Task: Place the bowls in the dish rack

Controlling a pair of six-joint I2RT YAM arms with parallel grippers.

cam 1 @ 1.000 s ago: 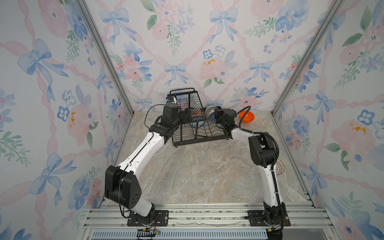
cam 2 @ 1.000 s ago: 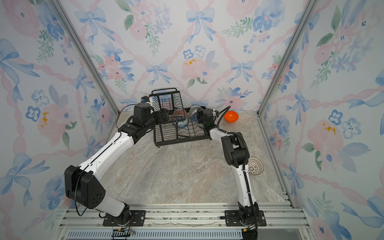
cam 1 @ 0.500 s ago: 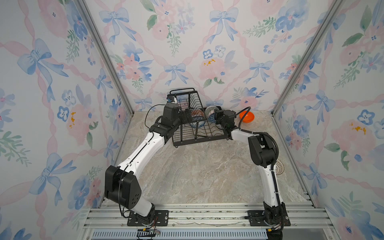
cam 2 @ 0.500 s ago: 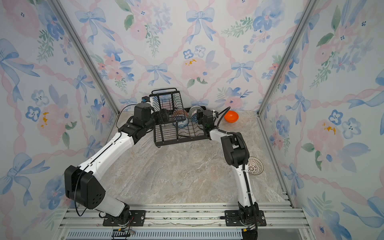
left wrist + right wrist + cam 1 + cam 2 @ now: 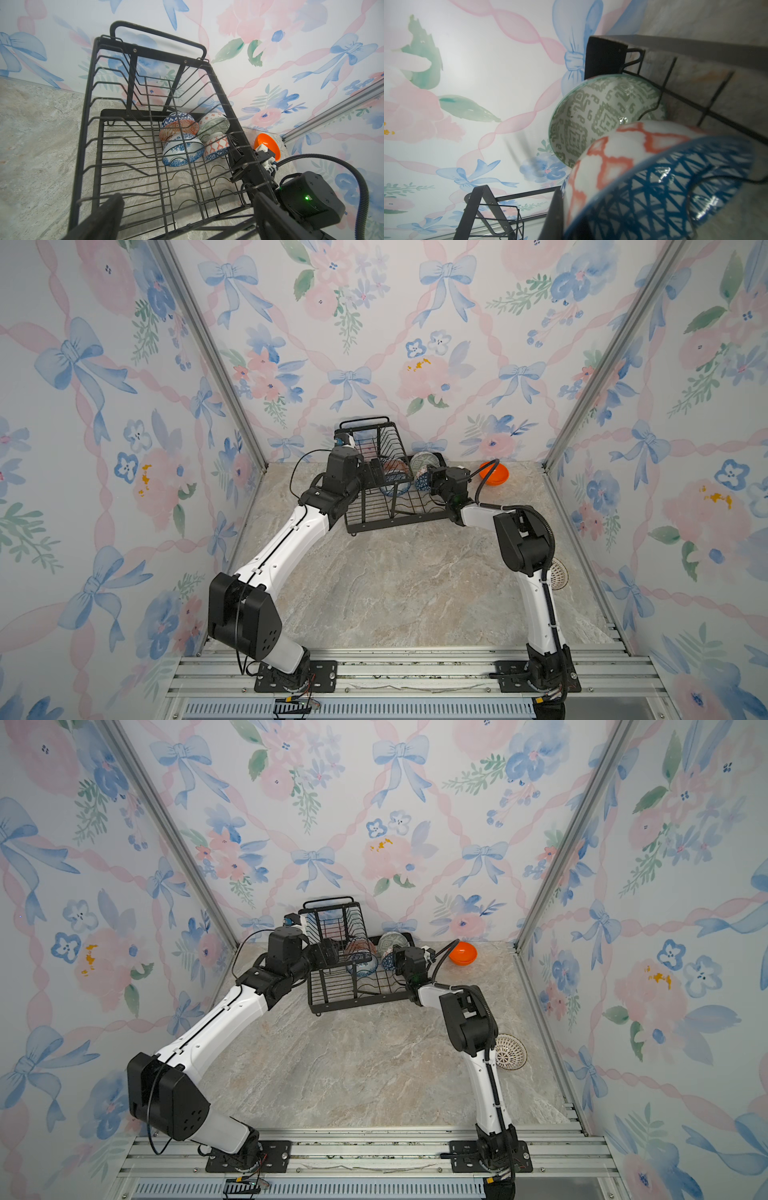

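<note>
Bowl (image 5: 602,166), standing in dish rack (image 5: 604,56), sits pinched between right fingers (image 5: 555,212).

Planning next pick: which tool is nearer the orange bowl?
Right. The right tool is at the right end of the dish rack, beside the orange bowl; left tool is farther, across the rack.

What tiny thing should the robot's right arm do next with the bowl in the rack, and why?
Probably open the right fingers and let go. They seem to pinch the rim of the orange-and-white bowl, which already stands on edge in the dish rack, so it looks placed. The plain orange bowl waits outside on the table.
</note>
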